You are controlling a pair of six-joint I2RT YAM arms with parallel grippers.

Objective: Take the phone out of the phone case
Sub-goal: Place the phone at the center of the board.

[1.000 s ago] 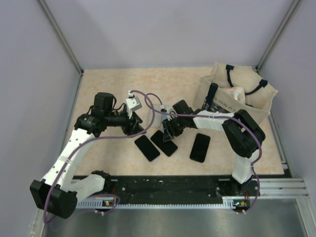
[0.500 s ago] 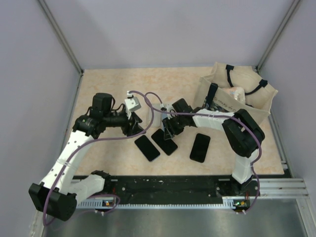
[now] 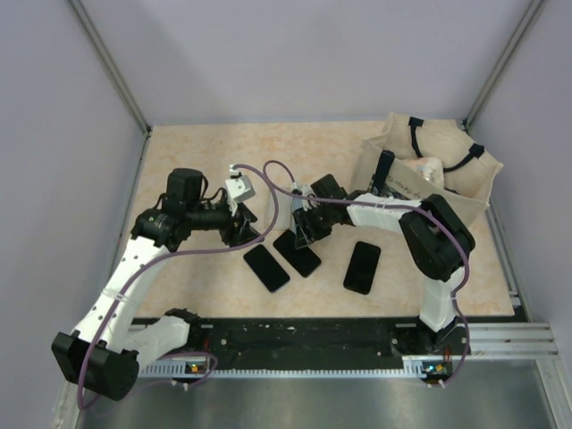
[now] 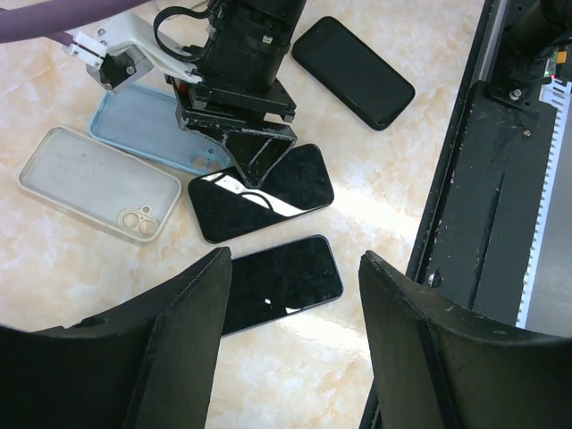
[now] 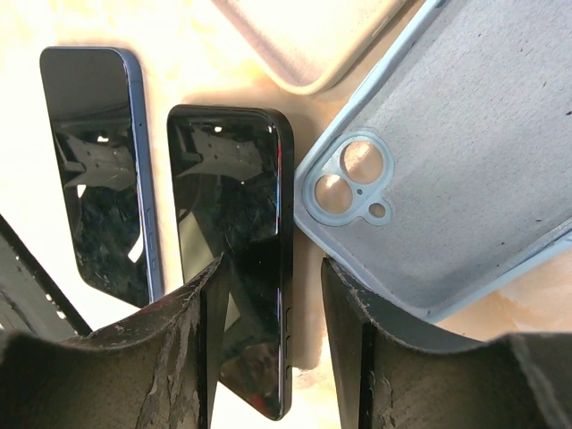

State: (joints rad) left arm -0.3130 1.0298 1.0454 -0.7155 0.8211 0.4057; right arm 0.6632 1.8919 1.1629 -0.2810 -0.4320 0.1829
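Three bare black phones lie on the table: one on the left (image 3: 266,267), one in the middle (image 3: 297,254), one on the right (image 3: 362,266). An empty light blue case (image 5: 456,179) and an empty cream case (image 5: 304,36) lie beside the middle phone (image 5: 232,250). Both also show in the left wrist view, blue case (image 4: 147,125) and cream case (image 4: 94,183). My right gripper (image 5: 273,357) is open and low, its jaws straddling the middle phone's edge beside the blue case. My left gripper (image 4: 295,349) is open and empty, above the left phone (image 4: 281,281).
A beige tote bag (image 3: 429,170) with black handles stands at the back right. The black base rail (image 3: 313,335) runs along the near edge. A purple cable loops over both arms. Grey walls enclose the table.
My right gripper has shifted a little left and back, over the middle phone's far end. My left arm has barely moved.
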